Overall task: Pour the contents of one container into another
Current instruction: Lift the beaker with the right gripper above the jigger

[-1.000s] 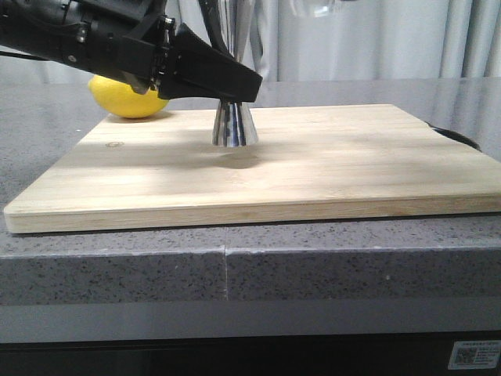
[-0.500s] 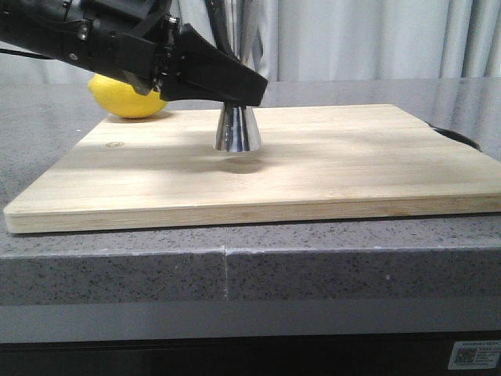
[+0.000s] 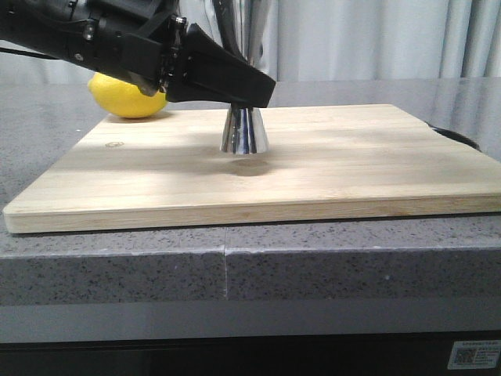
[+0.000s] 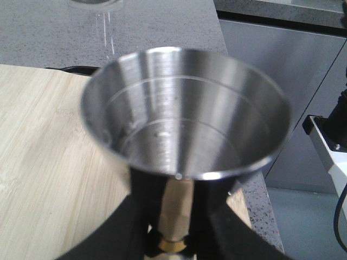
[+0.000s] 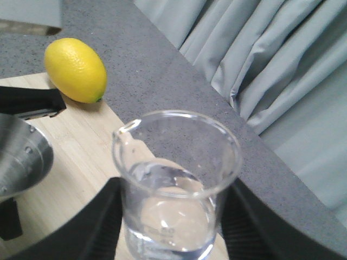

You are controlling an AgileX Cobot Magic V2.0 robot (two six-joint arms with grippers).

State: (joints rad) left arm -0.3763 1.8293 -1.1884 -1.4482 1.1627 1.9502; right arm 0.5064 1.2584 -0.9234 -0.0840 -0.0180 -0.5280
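The steel jigger (image 3: 244,133) stands upright over the middle of the wooden board (image 3: 352,157), its base at or just above the wood. My left gripper (image 3: 254,90) is shut on its waist. In the left wrist view the jigger's open cup (image 4: 184,124) fills the frame, with the gold band (image 4: 172,246) between the black fingers (image 4: 124,227). My right gripper (image 5: 173,216) is shut on the glass beaker (image 5: 176,179), which holds clear liquid, up beside the jigger's rim (image 5: 21,157). The beaker's edge (image 4: 96,3) shows over the far side of the jigger. The right gripper and beaker are out of the front view.
A yellow lemon (image 3: 129,98) lies at the board's back left corner, behind my left arm. The board rests on a grey speckled counter (image 3: 117,274). Something dark (image 3: 458,137) sticks out by the board's right edge. Grey curtains hang behind.
My left gripper has carried the jigger a little to the right over the board. The beaker seen at the top of the front view a second ago has left that view.
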